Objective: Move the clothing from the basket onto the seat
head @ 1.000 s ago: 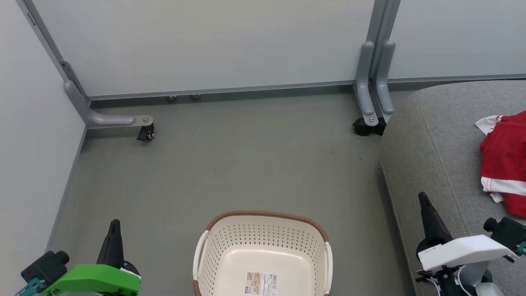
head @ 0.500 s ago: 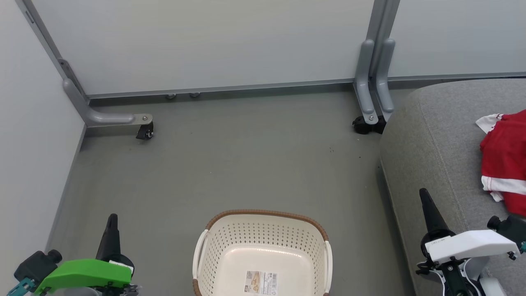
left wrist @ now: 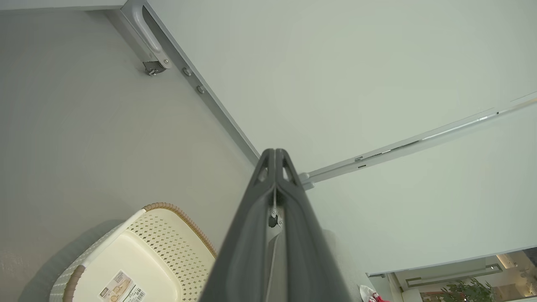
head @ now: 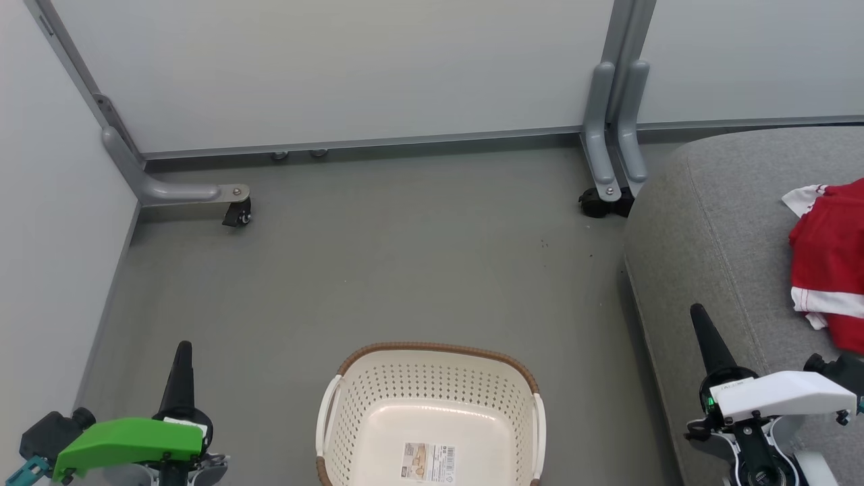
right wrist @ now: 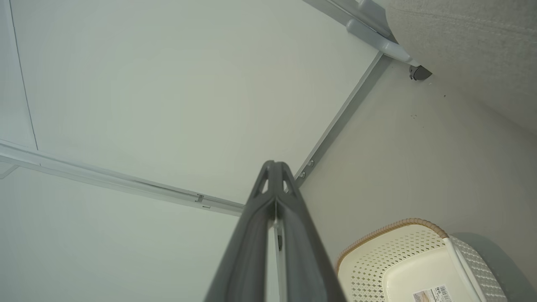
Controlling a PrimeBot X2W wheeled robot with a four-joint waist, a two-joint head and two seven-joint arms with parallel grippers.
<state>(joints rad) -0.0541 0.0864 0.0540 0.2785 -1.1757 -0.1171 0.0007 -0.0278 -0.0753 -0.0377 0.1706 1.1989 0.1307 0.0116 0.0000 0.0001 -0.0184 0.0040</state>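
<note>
Red clothing [head: 831, 263] beyond right hand [head: 698, 316]

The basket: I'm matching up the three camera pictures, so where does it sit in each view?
Head view: basket at bottom centre, cut by the lower edge.
Left wrist view: basket in the lower left corner, seen at a slant.
Right wrist view: basket in the lower right corner.
Shared landmark: two round studs under the partition rail.

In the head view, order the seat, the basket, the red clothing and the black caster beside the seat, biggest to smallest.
1. seat
2. basket
3. clothing
4. caster
Edges crop the first three, so true sizes stay unsure.
</note>
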